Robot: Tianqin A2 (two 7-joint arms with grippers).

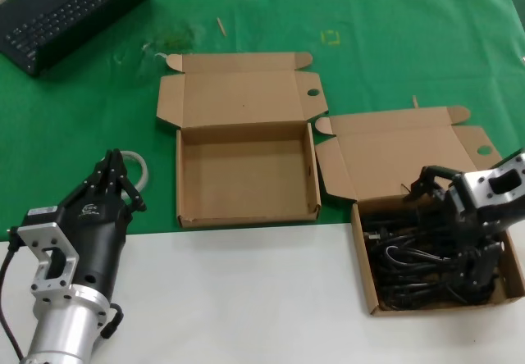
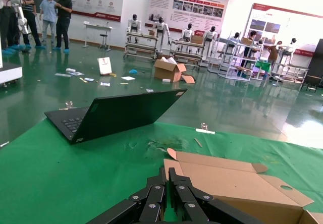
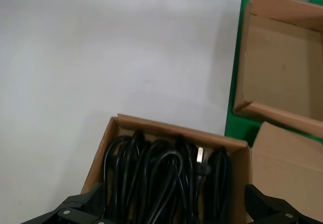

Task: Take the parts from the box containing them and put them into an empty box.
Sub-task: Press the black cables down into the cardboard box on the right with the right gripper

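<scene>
While my right gripper (image 1: 469, 253) hung low over the box containing the cords (image 1: 367, 286), its fingers (image 3: 70, 215) stood spread wide, one at each side of the black bundle and clamped on nothing. The power cords (image 3: 166, 183) lay looped inside that box, filling most of its floor, with a plug (image 3: 201, 156) showing among the loops. That box sat on the white part of the table (image 1: 246, 298) to my right, its lid folded back onto the green mat (image 1: 82, 134).

My left gripper (image 1: 115, 171) rested near the table's edge on my left, well apart from both boxes, with its fingers (image 2: 169, 186) closed together and holding nothing. Just beside its tip lay a whitish ring.

Between my two arms stood the empty box (image 1: 246, 215) on the green mat, lid open and tilted back, with bare cardboard inside. A black laptop (image 2: 116, 115) lay open at the far left of the mat.
</scene>
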